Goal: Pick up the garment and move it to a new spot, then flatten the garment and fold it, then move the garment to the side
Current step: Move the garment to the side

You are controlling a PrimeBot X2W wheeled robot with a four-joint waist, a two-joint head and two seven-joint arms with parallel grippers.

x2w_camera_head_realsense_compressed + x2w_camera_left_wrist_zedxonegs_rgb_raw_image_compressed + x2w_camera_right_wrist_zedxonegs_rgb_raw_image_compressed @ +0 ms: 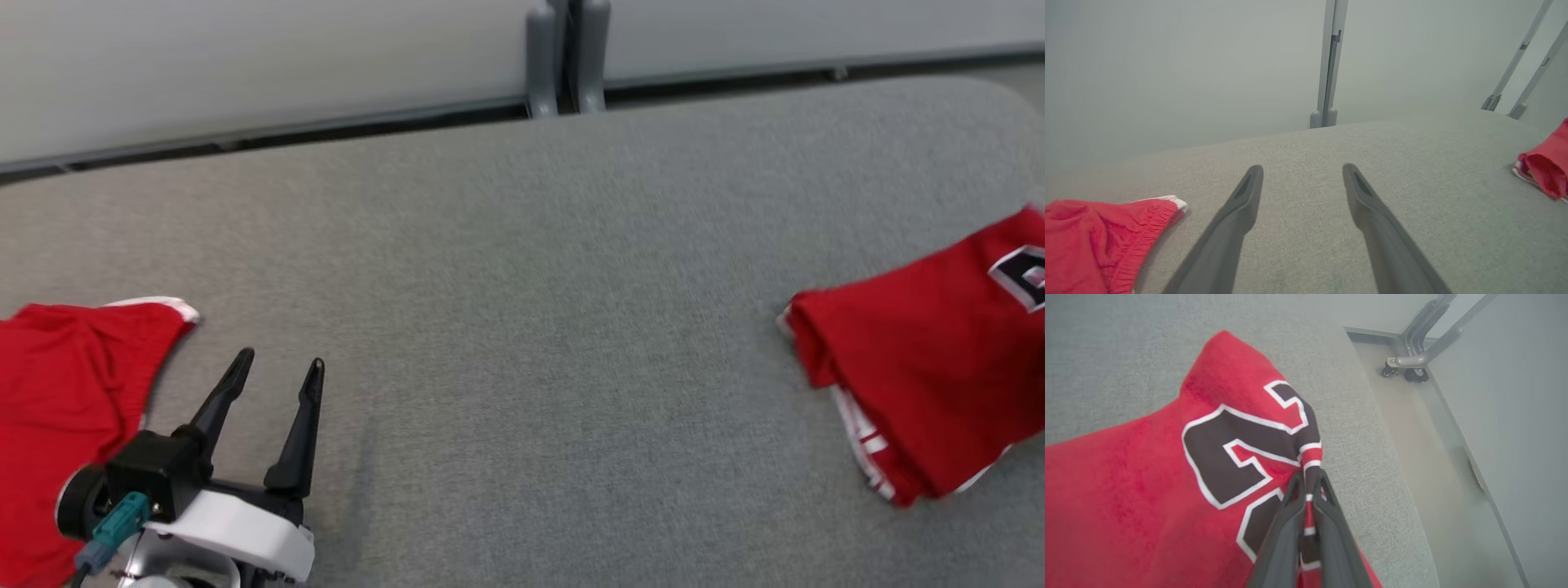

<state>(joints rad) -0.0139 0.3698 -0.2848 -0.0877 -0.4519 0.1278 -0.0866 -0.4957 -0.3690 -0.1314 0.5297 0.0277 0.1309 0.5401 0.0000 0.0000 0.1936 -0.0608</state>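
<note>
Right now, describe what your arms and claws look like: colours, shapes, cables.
The left claw has two long, tapering black fingers on a black block. Behind it sits a white wrist shell, with a teal connector and a black round housing beside it. The right claw has matching dark grey fingers, each with a recessed slot near the tip.

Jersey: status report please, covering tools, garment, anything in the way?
Left tool open, empty, over the table. Right tool shut on folded jersey near table's right edge. Red shorts lie far left, clear of it.
</note>
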